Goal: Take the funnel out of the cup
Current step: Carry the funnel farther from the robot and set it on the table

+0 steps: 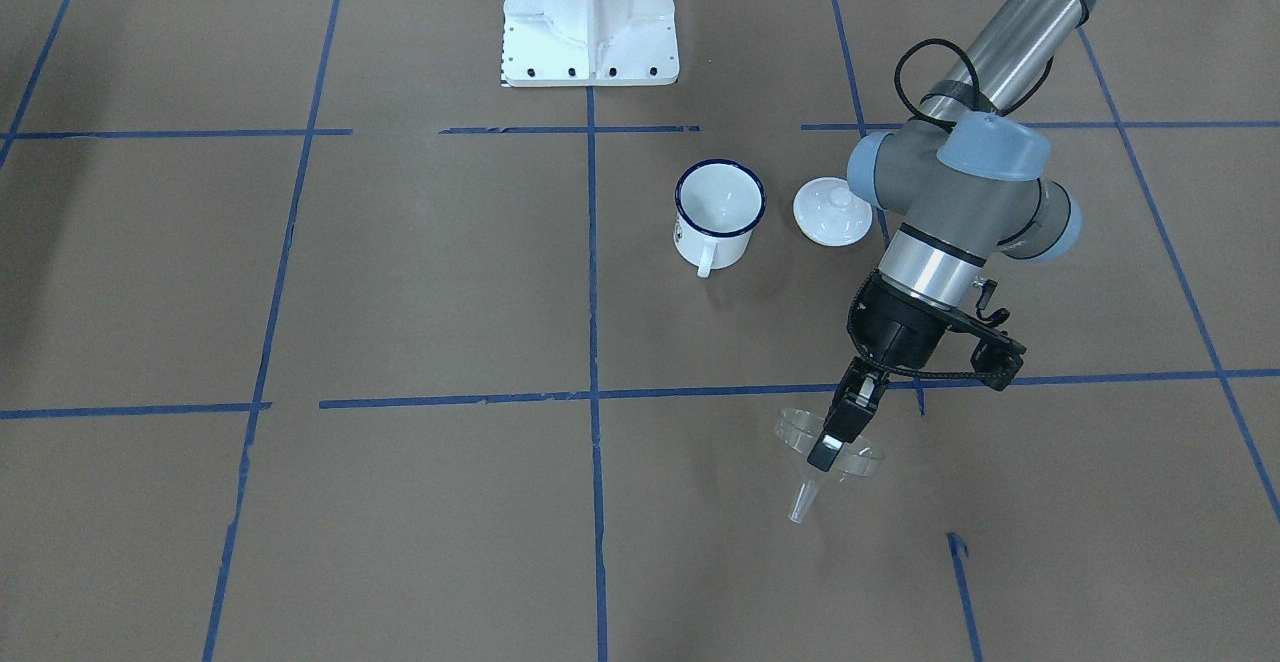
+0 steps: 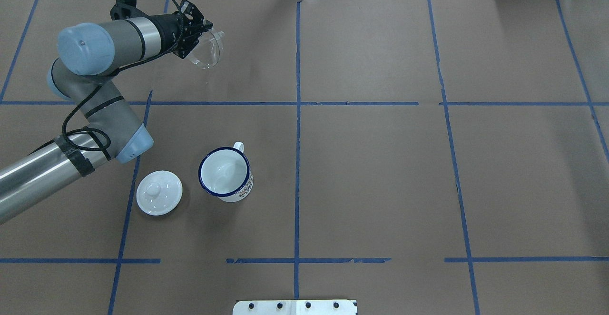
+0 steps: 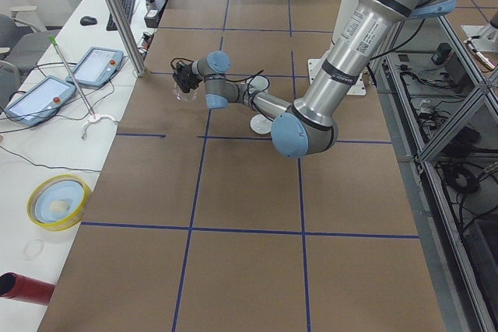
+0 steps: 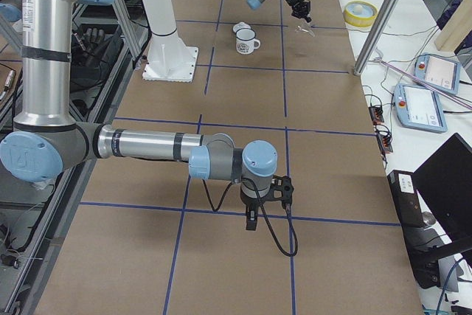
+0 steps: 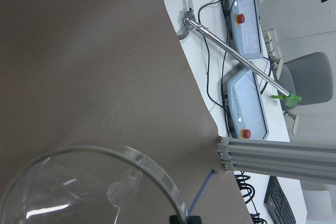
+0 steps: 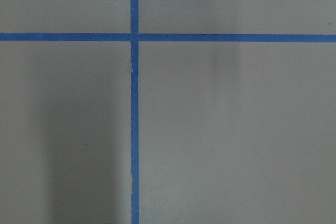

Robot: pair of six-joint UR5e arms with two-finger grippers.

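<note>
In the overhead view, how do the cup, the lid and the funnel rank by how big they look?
1. cup: largest.
2. lid: slightly smaller.
3. funnel: looks smallest, but it is tilted, partly hidden and farther from the camera, so its place against the lid is unsure.

The tabletop (image 1: 400, 272) is covered in matt brown paper, a little creased, with strips of smooth blue tape (image 1: 592, 272) stuck across it. The funnel (image 1: 797, 437) is clear, glossy plastic that catches the light along its rim. The cup (image 1: 718, 212) looks like shiny white enamel with a dark blue rim. The knobbed lid (image 1: 830, 210) is glossy white too. The left arm (image 1: 1020, 27) has a brushed metal tube, matt grey joints and pale blue plastic caps. The left pincer (image 1: 826, 454) is matt black.
</note>
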